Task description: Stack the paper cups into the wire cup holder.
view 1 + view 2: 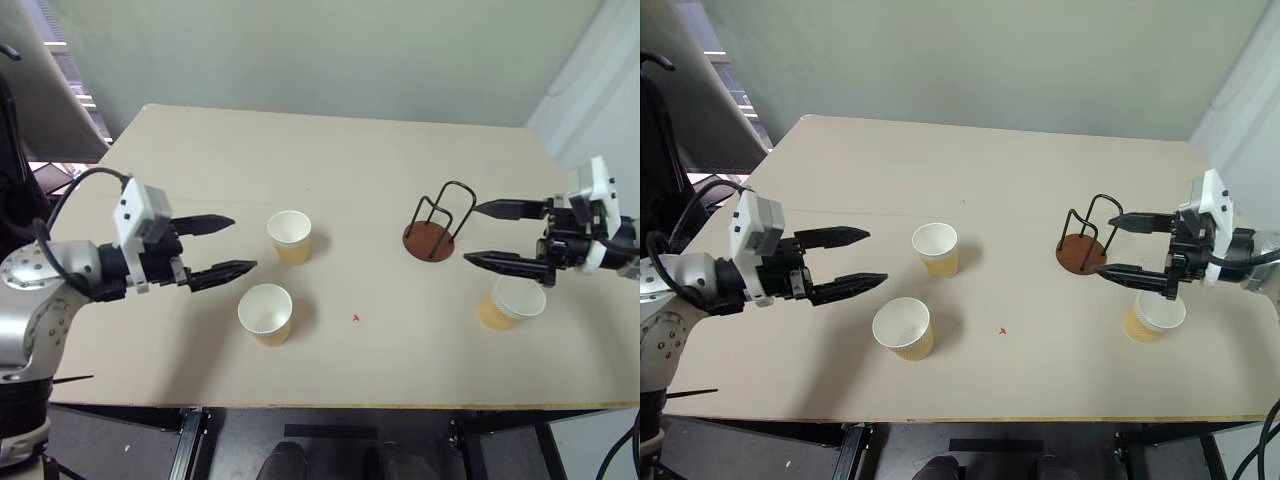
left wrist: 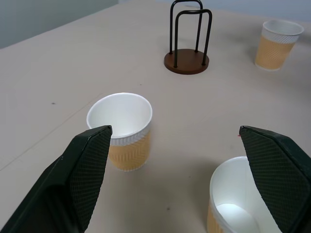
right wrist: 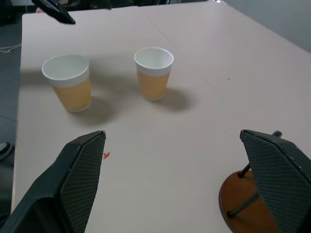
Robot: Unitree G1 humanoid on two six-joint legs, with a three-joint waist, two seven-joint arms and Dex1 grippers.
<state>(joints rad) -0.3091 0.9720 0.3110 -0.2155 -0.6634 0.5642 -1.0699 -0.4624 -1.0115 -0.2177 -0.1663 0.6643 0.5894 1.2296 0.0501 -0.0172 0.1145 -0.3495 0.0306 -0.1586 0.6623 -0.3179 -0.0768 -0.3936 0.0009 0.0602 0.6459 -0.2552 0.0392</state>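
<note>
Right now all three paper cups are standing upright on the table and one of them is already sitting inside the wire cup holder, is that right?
Not quite. The three paper cups do stand upright on the table, but none sits in the wire cup holder. The left eye view shows the holder empty, two cups off to its left and one near the right pincer.

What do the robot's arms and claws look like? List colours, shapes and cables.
Each claw, left and right, has two long black tapered fingers with a fine diamond-textured inner face. Behind each sits a black wrist block topped by a white boxy housing. The left arm has rounded silver-grey segments with black cables looping over it.
</note>
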